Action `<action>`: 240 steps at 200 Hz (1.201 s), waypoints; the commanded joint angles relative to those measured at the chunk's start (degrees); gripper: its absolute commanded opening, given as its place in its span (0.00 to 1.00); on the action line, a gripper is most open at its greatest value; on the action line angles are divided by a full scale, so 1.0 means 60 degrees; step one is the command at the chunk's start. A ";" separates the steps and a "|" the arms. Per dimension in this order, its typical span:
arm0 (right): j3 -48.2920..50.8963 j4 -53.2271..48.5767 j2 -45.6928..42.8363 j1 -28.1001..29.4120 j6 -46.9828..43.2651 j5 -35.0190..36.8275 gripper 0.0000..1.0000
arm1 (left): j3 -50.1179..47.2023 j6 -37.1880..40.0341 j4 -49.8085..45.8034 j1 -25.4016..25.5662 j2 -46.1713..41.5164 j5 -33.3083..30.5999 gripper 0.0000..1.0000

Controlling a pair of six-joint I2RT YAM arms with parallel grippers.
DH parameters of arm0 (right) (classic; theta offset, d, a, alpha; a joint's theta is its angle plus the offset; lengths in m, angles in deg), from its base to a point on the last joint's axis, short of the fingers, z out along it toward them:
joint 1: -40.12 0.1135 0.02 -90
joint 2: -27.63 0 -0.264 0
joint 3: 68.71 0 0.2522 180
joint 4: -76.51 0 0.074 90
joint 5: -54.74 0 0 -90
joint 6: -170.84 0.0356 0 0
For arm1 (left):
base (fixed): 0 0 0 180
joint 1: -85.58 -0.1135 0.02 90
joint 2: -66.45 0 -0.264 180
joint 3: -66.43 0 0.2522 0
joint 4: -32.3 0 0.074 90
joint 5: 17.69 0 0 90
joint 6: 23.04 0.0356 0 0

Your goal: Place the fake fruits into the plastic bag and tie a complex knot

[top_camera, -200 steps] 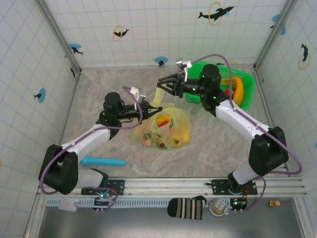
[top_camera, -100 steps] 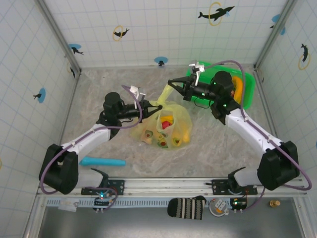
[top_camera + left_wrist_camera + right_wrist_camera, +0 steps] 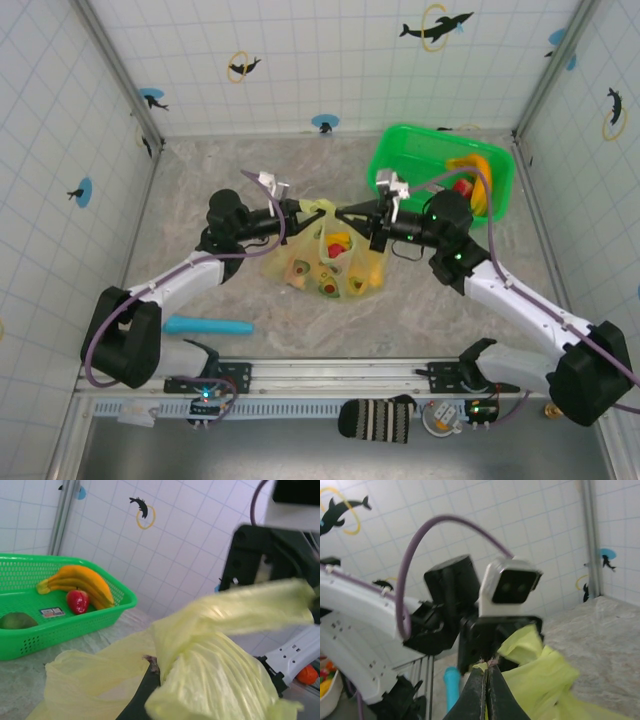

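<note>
The plastic bag (image 3: 352,262) lies mid-table, with fake fruits (image 3: 337,243) showing through its pale yellow film. More fake fruits sit in the green tray: yellow bananas (image 3: 476,170) (image 3: 82,580) and a red piece (image 3: 77,601). My left gripper (image 3: 303,212) is shut on a bunched handle of the bag (image 3: 220,650); the film hides one of its fingers. My right gripper (image 3: 349,214) (image 3: 487,677) meets it tip to tip above the bag's mouth. Its jaws are pressed together on a thin strip of bag film (image 3: 540,675).
The bright green tray (image 3: 400,150) (image 3: 30,630) stands at the back right, close behind the right arm. A teal-blue stick (image 3: 207,325) (image 3: 451,685) lies near the front left. Tiled walls enclose the table on three sides.
My right gripper has swung from the back by the green tray forward to the bag's mouth and shut on the film. The left gripper has kept its hold, shifting slightly.
</note>
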 commanded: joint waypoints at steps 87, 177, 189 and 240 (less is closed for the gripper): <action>0.1128 -0.0215 0.0261 0.0946 -0.1915 0.2566 0.00 | -0.0034 -0.1429 0.1659 -0.0165 0.0573 0.0604 0.00; 0.0605 -0.0419 0.1135 0.1428 -0.2359 0.5162 0.00 | 0.0198 -0.1324 0.0985 -0.0163 0.0535 0.0590 0.12; 0.0600 -0.0358 0.1115 0.1427 -0.2338 0.5204 0.00 | 0.0212 -0.1202 0.0836 -0.0160 0.0506 0.0590 0.15; 0.0571 -0.0334 0.1143 0.1433 -0.2205 0.5173 0.00 | 0.0270 -0.0971 0.0542 -0.0161 0.0370 0.0659 0.28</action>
